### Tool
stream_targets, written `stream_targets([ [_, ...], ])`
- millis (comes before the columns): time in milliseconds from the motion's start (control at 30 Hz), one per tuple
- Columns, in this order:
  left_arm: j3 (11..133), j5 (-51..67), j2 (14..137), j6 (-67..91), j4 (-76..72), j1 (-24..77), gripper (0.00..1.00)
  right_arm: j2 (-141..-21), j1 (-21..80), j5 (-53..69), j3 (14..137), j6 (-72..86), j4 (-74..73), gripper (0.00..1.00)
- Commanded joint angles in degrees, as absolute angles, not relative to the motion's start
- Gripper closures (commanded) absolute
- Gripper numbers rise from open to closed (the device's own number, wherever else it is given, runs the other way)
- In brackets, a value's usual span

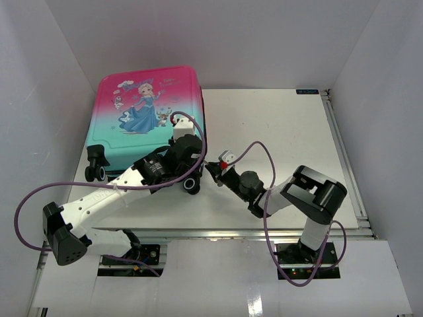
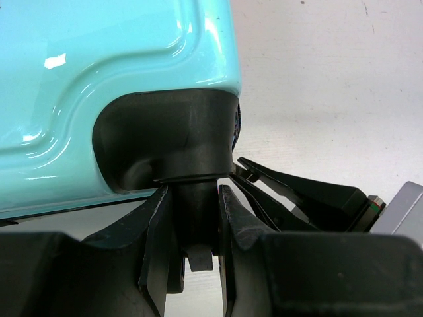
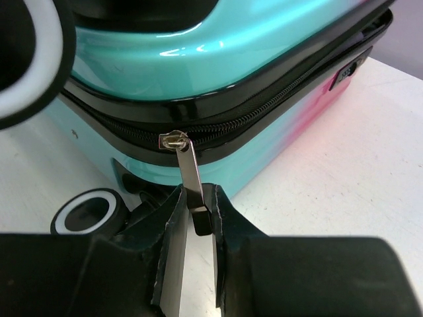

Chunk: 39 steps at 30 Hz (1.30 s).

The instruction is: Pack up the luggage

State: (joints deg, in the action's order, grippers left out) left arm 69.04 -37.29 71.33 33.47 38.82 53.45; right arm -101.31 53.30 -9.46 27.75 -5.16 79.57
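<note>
The luggage [image 1: 145, 112] lies flat and closed at the back left of the table, its princess print facing up. My left gripper [image 1: 191, 174] is at its near right corner. In the left wrist view that gripper [image 2: 195, 228] is shut on the black wheel stem [image 2: 193, 205] under the teal shell [image 2: 99, 79]. My right gripper [image 1: 211, 169] is just right of the same corner. In the right wrist view it [image 3: 197, 212] is shut on the metal zipper pull [image 3: 190, 175], which hangs from the zipper [image 3: 264, 112] along the luggage's [image 3: 231, 53] seam.
Two more black wheels [image 1: 98, 165] stick out at the luggage's near left corner, and a white-ringed wheel [image 3: 89, 212] sits left of my right fingers. White walls enclose the table. A metal rail [image 1: 344, 152] runs along its right edge. Purple cables [image 1: 261, 148] loop off both arms.
</note>
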Motion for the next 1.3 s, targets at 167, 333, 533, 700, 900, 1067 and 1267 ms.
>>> stream_targets([
  [167, 72.49, -42.54, 66.32, 30.76, 39.29, 53.88, 1.0, -102.6, 43.49, -22.23, 22.67, -10.62, 99.77, 0.92],
  [333, 72.51, -42.71, 66.17, 30.58, 39.46, 53.88, 1.0, -101.66, 38.39, -22.15, 25.27, -5.26, 94.51, 0.92],
  [533, 72.22, -41.16, 66.08, 30.44, 39.55, 53.9, 1.0, -102.46, 33.78, -15.81, 32.48, -2.75, 87.35, 0.92],
  [700, 70.43, -39.08, 64.54, 30.53, 39.55, 54.35, 1.0, -107.69, 32.29, -10.23, 44.49, -1.58, 78.9, 0.92],
  [900, 67.32, -38.2, 60.49, 30.38, 40.54, 54.88, 1.0, -115.91, 31.06, -6.61, 58.79, 2.07, 71.76, 0.92],
  [1067, 65.9, -37.46, 57.99, 29.83, 41.22, 55.49, 1.0, -123.63, 29.74, -5.87, 73.06, 4.1, 65.27, 0.92],
  [1267, 67.39, -32.58, 58.89, 28.3, 44.2, 57.04, 1.0, -133.57, 24.71, -4.73, 90.75, 11.25, 56.94, 0.92],
])
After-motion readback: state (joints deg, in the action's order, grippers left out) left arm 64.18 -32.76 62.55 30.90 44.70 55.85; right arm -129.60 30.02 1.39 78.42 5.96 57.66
